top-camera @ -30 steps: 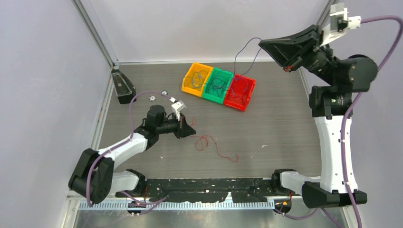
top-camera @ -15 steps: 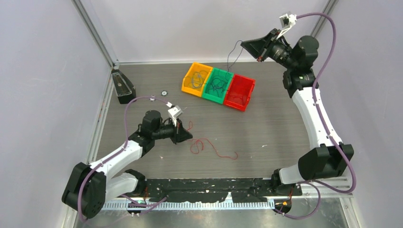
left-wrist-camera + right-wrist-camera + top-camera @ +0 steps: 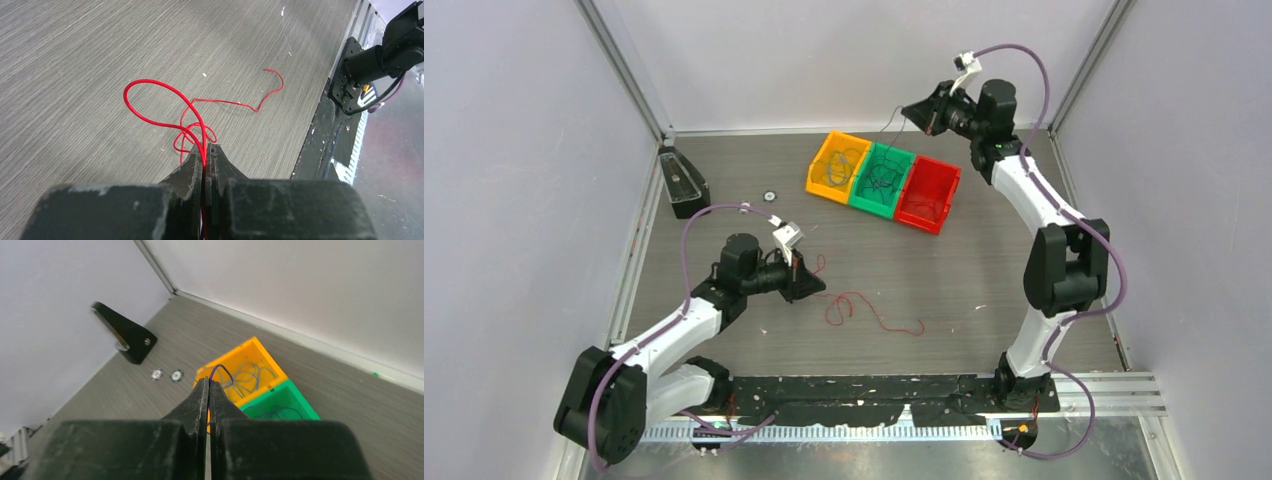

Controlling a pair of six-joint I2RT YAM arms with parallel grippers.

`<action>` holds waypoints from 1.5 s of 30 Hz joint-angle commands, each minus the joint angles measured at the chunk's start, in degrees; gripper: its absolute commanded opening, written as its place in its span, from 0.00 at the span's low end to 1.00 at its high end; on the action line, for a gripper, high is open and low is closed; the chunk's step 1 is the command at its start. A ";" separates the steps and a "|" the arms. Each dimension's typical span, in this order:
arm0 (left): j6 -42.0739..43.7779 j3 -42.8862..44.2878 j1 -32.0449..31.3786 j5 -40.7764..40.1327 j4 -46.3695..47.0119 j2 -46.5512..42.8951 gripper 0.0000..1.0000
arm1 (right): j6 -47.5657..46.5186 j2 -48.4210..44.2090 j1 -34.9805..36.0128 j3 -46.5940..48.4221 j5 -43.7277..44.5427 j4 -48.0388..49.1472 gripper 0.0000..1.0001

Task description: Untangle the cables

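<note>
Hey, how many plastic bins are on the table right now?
3, in a row near the back wall: orange bin at left, green bin in the middle, red bin at right. None seems hidden.

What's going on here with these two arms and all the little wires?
Two robot arms are working on a tangle, one strand each. The left gripper is pinched shut on a curly red cable, whose loops lie loose on the table. The right gripper, raised at the back, is shut on a dark cable that hangs down toward the orange bin and green bin, both holding more wires. A red bin sits beside them.
</note>
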 commanded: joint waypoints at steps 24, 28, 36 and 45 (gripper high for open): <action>-0.38 -1.74 2.68 -0.53 1.21 -1.97 0.02 | -39.01 16.57 5.14 12.45 23.56 -27.10 0.06; -0.64 -1.59 2.80 -0.53 1.29 -1.64 0.02 | -43.62 20.47 7.62 17.18 27.33 -32.73 0.05; -0.66 -2.00 3.21 -0.70 1.53 -1.75 0.02 | -45.32 24.33 10.12 20.16 27.13 -33.86 0.05; -0.91 -1.88 3.40 -0.67 1.80 -1.19 0.01 | -47.22 23.47 11.45 21.32 21.95 -39.12 0.06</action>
